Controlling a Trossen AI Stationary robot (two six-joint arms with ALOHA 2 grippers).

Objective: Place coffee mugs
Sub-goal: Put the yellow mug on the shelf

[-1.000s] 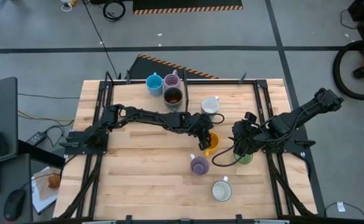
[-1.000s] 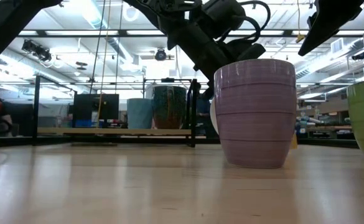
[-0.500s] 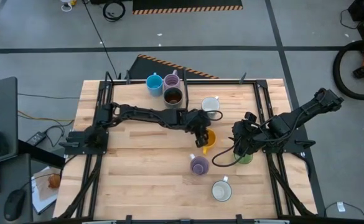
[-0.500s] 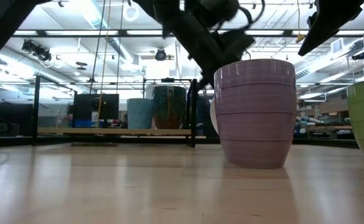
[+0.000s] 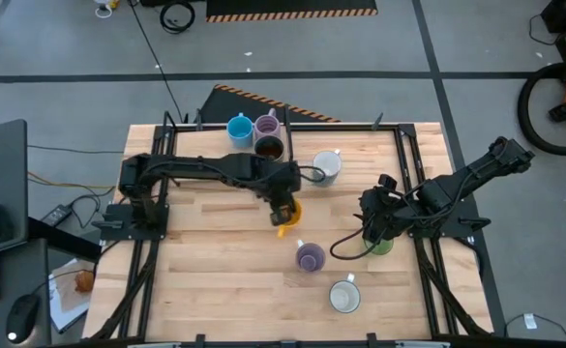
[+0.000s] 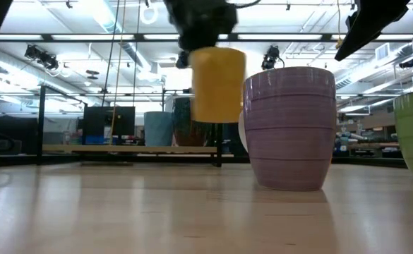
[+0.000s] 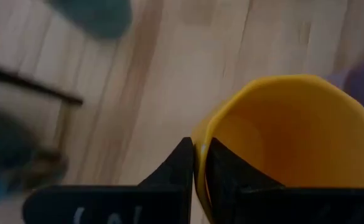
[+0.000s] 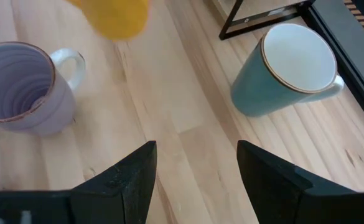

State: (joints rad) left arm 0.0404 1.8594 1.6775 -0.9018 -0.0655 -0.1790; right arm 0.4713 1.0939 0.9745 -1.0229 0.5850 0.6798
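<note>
Hanging clear of the tabletop in the high view, the orange mug sits near the frame's centre, pinched by the left gripper. Blue mug, lilac mug and dark brown mug cluster at upper centre, a white mug just right of them. Lower down — a second lilac mug and a second white mug. The right gripper waits at centre right, the green mug partly under it.

Low view: the orange mug floats above the wood, upper centre, the second lilac mug standing right of it.

Left wrist view: two dark fingers clamp the orange mug's rim — one inside, one outside.

Right wrist view: fingers spread wide, holding nothing; the second lilac mug upper left, the white mug upper right, looking teal outside.
</note>
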